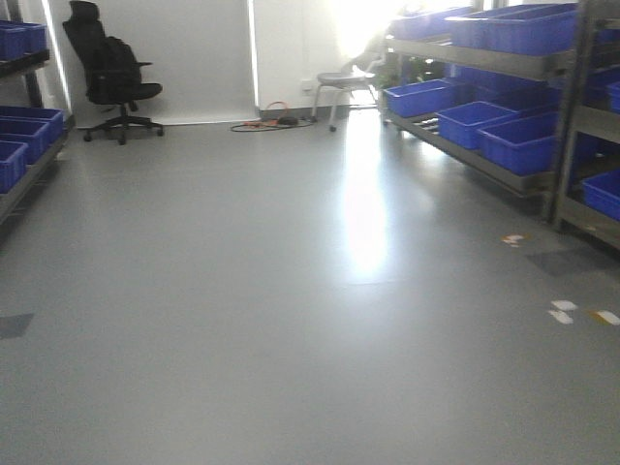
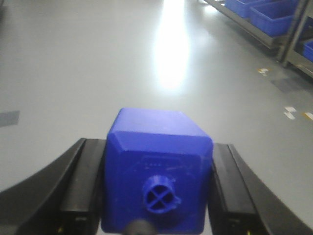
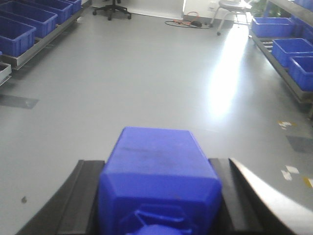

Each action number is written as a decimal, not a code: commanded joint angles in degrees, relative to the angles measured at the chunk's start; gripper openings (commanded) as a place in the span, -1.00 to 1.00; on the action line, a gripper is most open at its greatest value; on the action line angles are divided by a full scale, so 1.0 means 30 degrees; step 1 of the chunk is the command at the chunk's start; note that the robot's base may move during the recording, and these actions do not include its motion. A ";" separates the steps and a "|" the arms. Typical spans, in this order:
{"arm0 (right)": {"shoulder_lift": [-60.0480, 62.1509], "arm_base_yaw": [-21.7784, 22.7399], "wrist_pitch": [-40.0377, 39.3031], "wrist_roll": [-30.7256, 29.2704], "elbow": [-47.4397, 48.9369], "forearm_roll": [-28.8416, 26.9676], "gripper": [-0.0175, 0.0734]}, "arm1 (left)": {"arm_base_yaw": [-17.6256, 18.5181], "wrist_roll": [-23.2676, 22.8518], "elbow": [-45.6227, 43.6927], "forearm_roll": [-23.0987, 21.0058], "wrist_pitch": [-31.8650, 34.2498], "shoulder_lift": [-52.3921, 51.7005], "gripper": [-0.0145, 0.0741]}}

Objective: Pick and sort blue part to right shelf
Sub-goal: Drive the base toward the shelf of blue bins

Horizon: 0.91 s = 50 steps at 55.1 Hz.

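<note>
My left gripper [image 2: 156, 188] is clamped on a blue part [image 2: 156, 147], cap knob toward the camera; my right gripper [image 3: 159, 196] holds the twin part [image 3: 159, 161] likewise. Flat sides bear against the jaws, judged secure for carriage (no tilt evident). The right shelf [image 1: 484, 60] stands well apart, ahead right; sorting outstanding.

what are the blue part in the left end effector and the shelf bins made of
The blue part: probably hard plastic, matte, with faint scuffs and a moulded cross on its cap. The bins: likely plastic too, uniform blue with a slight sheen, though distant.
</note>
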<state>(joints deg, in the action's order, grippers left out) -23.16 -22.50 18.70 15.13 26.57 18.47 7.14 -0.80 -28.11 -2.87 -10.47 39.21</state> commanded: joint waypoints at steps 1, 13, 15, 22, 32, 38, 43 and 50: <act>-0.0115 0.0029 -0.1601 -0.0167 0.0613 0.0395 -0.35 | 0.0130 0.0034 -0.0600 -0.0100 0.1684 0.0031 0.08; -0.0115 0.0029 -0.1557 -0.0167 0.0613 0.0395 -0.35 | 0.0130 0.0034 -0.0600 -0.0100 0.1684 0.0031 0.08; -0.0115 0.0029 -0.1557 -0.0167 0.0613 0.0395 -0.35 | 0.0130 0.0034 -0.0600 -0.0100 0.1684 0.0031 0.08; -0.0115 0.0029 -0.1557 -0.0167 0.0613 0.0395 -0.35 | 0.0130 0.0034 -0.0600 -0.0100 0.1684 0.0031 0.08; -0.0115 0.0029 -0.1473 -0.0167 0.0613 0.0395 -0.35 | 0.0130 0.0034 -0.0600 -0.0100 0.1684 0.0031 0.08; -0.0115 0.0029 -0.1473 -0.0167 0.0613 0.0395 -0.35 | 0.0130 0.0034 -0.0600 -0.0100 0.1684 0.0031 0.08; -0.0115 0.0029 -0.1451 -0.0167 0.0613 0.0395 -0.35 | 0.0130 0.0034 -0.0600 -0.0100 0.1684 0.0031 0.08; -0.0115 0.0029 -0.1451 -0.0167 0.0613 0.0395 -0.35 | 0.0130 0.0034 -0.0600 -0.0100 0.1718 0.0031 0.08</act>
<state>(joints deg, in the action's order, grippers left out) -23.16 -22.50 18.80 15.13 26.57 18.47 7.14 -0.80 -28.11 -2.87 -10.58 39.21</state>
